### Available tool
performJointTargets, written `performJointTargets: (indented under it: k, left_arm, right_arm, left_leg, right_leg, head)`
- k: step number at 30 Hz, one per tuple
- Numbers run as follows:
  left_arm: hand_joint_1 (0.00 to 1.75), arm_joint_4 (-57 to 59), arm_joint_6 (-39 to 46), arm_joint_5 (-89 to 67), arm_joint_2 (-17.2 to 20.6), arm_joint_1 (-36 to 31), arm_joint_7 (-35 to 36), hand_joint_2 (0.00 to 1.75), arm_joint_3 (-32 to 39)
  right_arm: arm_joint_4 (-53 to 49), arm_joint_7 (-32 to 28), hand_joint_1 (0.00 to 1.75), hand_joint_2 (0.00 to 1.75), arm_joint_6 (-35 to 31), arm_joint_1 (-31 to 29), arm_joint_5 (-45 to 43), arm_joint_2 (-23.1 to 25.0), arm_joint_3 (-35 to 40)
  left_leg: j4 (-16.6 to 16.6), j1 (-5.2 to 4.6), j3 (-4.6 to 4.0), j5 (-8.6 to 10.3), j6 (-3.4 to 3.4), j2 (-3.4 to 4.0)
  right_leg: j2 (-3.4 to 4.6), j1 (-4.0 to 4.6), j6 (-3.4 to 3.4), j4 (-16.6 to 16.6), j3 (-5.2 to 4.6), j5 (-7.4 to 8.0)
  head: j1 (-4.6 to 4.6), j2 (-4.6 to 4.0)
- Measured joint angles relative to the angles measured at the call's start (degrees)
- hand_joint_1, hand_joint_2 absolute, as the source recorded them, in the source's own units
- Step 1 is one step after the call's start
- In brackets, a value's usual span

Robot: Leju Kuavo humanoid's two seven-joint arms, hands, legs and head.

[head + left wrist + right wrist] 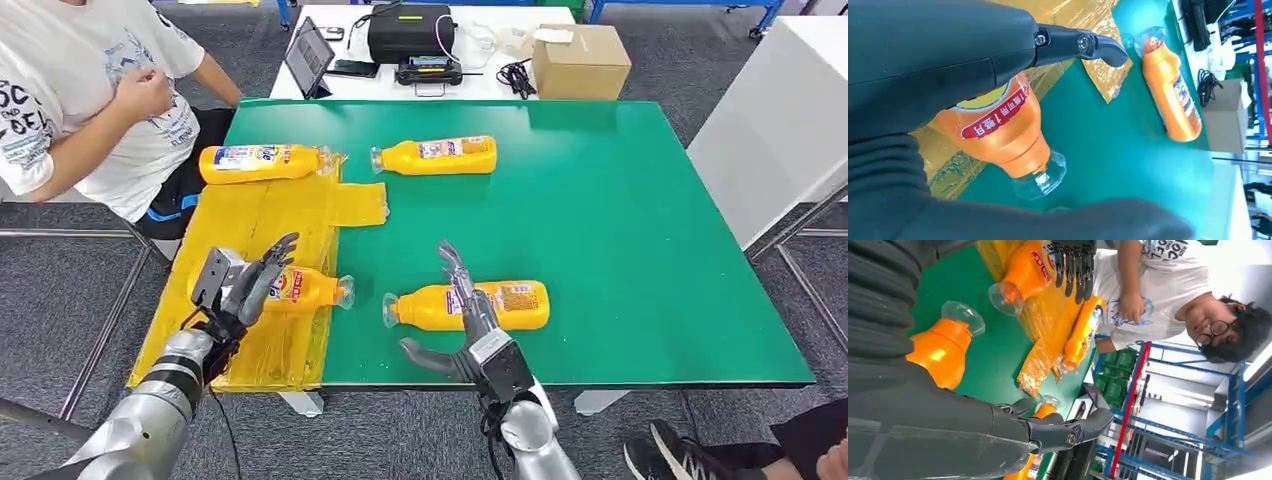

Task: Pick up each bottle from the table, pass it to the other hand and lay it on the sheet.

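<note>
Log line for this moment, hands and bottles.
left hand: open beside near bottle on yellow sheet, not gripping | right hand: open over front bottle on green table | far sheet bottle: laid | back bottle: waiting

Left arm [150,415]: silver, enters from the lower left, angled up and to the right. Left hand [240,283]: grey back facing up, dark fingers [272,262] extended forward and slightly curled, open beside a bottle [305,289] lying on the yellow sheet [260,215], not clasping it.

Right arm [535,440]: silver, rises from the bottom edge near centre. Right hand [470,320]: fingers apart and stretched forward over a second bottle [470,306] on the counter [620,220], thumb [425,355] splayed to the left, nothing grasped.
</note>
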Motion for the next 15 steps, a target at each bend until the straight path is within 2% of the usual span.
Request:
performJointTargets:
  k: [6, 7, 8, 10, 12, 13, 15]
  left_arm:
    - [0.00, -0.35, 1.97, 1.85, -0.37, 0.59, -1.70, 0.00, 0.90]
    - [0.00, -1.10, 5.33, 3.37, -0.59, 1.22, -3.53, 1.75, 0.92]
    - [0.00, -2.32, 11.28, 4.49, -1.16, 2.05, -5.52, 1.75, 0.87]
    - [0.00, -6.39, 29.79, 4.96, -2.32, 4.16, -7.15, 1.75, -0.18]
    - [0.00, -11.73, 48.04, 6.27, -2.60, 6.33, -7.17, 1.75, -4.10]
    - [0.00, -14.13, 54.03, 7.19, -2.56, 7.37, -7.17, 1.75, -6.17]
    - [0.00, -19.16, 59.98, 5.76, -2.23, 9.73, -7.17, 1.75, -9.29]
  right_arm:
    - [0.37, -0.02, 0.00, 1.75, -0.22, 0.01, 0.11, 0.00, 0.18]
    - [0.37, 0.00, 0.00, 1.75, -0.77, 0.03, 0.46, 0.00, 0.29]
    - [0.37, 0.37, 0.00, 1.75, -1.91, 0.04, 1.67, -0.09, 0.46]
    - [0.37, 2.85, 0.00, 1.75, -5.84, 0.02, 6.79, -0.57, 1.12]
    - [0.46, 7.48, 0.00, 1.75, -8.93, -0.35, 14.68, -2.31, 2.36]
    - [0.91, 11.09, 0.00, 1.75, -9.03, -1.06, 18.32, -3.75, 3.08]
    - [2.78, 15.61, 0.00, 1.75, -8.35, -2.83, 22.87, -7.05, 4.24]
  left_leg:
    - [0.00, 0.00, 0.00, 0.00, 0.00, 0.03]
    - [0.01, 0.01, -0.03, 0.00, 0.00, 0.04]
    - [0.01, 0.01, -0.06, 0.00, -0.01, 0.06]
    - [0.01, 0.02, -0.19, 0.01, -0.01, 0.12]
    - [0.01, 0.02, -0.31, 0.00, 0.00, 0.13]
    - [0.02, 0.02, -0.36, 0.01, 0.00, 0.13]
    - [0.03, 0.00, -0.43, 0.04, 0.05, -0.04]
  right_leg:
    - [0.01, 0.01, 0.00, 0.00, -0.04, 0.00]
    - [0.02, 0.01, -0.01, 0.00, -0.09, 0.01]
    - [0.03, 0.01, -0.01, 0.00, -0.13, 0.02]
    - [0.05, 0.02, -0.01, 0.00, -0.25, 0.03]
    - [0.06, 0.02, 0.00, 0.01, -0.35, 0.04]
    - [0.06, 0.02, 0.00, 0.01, -0.38, 0.05]
    - [-0.04, 0.01, 0.01, 0.00, -0.41, 0.04]
  head:
    - [-0.02, 0.00]
    - [-0.02, 0.00]
    - [0.00, 0.00]
    - [0.02, 0.00]
    - [0.00, 0.00]
    - [-0.02, 0.00]
    - [-0.02, 0.00]
